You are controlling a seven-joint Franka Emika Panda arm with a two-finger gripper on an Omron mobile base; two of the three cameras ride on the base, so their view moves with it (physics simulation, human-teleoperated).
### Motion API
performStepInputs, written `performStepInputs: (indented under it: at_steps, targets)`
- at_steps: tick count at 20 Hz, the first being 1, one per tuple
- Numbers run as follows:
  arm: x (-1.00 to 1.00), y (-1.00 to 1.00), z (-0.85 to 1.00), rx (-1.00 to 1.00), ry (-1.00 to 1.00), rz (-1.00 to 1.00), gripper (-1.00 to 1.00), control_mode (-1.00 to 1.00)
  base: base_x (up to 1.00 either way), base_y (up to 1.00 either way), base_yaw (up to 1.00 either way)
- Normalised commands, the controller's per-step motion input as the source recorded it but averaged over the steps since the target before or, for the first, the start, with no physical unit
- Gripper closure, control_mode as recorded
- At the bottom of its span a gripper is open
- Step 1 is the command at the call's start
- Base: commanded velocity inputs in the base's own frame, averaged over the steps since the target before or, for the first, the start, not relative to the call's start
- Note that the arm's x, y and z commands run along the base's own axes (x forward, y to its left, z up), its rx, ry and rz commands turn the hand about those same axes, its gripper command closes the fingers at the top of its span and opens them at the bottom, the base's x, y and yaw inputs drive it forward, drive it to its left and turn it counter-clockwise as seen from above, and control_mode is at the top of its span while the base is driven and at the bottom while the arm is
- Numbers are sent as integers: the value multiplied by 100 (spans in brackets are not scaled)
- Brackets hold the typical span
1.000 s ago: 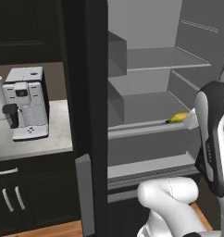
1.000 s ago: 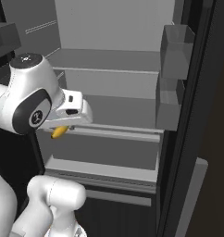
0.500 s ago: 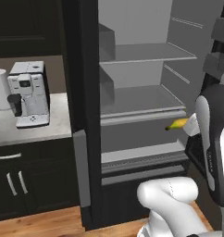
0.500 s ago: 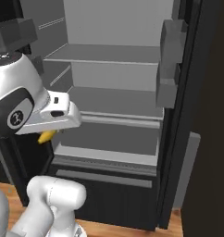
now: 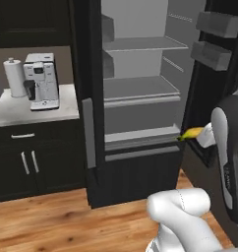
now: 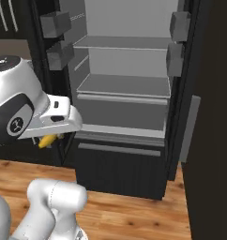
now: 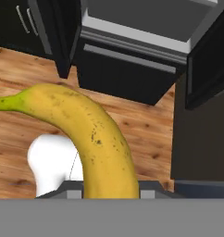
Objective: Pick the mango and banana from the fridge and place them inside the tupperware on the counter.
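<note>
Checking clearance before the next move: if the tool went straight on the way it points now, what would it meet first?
Probably the wooden floor in front of the fridge; the tool, shut on the banana, points down at it. Depth is unclear.

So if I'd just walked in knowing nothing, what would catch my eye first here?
Probably the banana, bright yellow and clamped in the robot's hand, out in front of the fridge above the wooden floor. Next, the fridge itself, standing wide open with bare grey shelves. Off to its left, a coffee machine sits on the counter.
</note>
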Motion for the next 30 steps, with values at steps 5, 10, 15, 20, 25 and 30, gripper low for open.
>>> performStepInputs:
  at_steps: [5,10,15,20,25,30]
  targets:
    - [0,0,0,0,0,0,100,100,-31,91,0]
    - [0,0,0,0,0,0,100,100,1,100,0]
    - [0,0,0,0,0,0,100,100,25,100,0]
    - [0,0,0,0,0,0,100,100,50,100,0]
    - [0,0,0,0,0,0,100,100,74,100,5]
    - [0,0,0,0,0,0,100,100,79,100,22]
